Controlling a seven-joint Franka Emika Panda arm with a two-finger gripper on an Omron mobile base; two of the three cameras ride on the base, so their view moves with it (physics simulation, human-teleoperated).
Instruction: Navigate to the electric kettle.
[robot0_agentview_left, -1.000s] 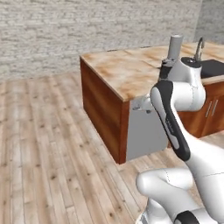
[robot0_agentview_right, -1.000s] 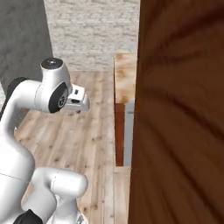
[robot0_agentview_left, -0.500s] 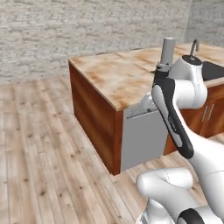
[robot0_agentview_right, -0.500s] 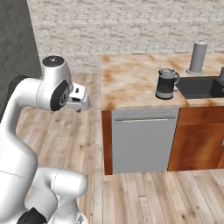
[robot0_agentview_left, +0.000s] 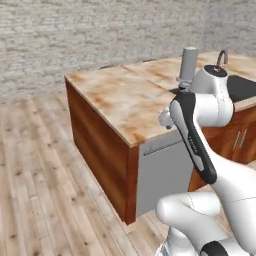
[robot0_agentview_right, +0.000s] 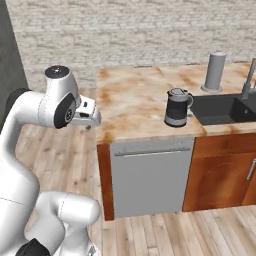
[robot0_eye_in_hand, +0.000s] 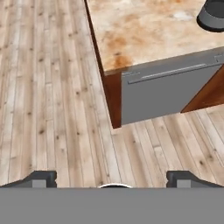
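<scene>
Currently kettle (robot0_agentview_right: 178, 107) stands near the worktop's (robot0_agentview_right: 135, 105) front edge, just beside the sink (robot0_agentview_right: 222, 110), ahead and right of the tool (robot0_eye_in_hand: 113, 180). Tool spread, holding nothing, over floor off the worktop's left corner. Judgement: base must drive rightward.

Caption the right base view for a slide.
Electric kettle on the island counter beside the sink, arm's gripper held short of it.

Glossy white rounded arm (robot0_agentview_right: 30, 130) with dark joint rings and white base.
</scene>
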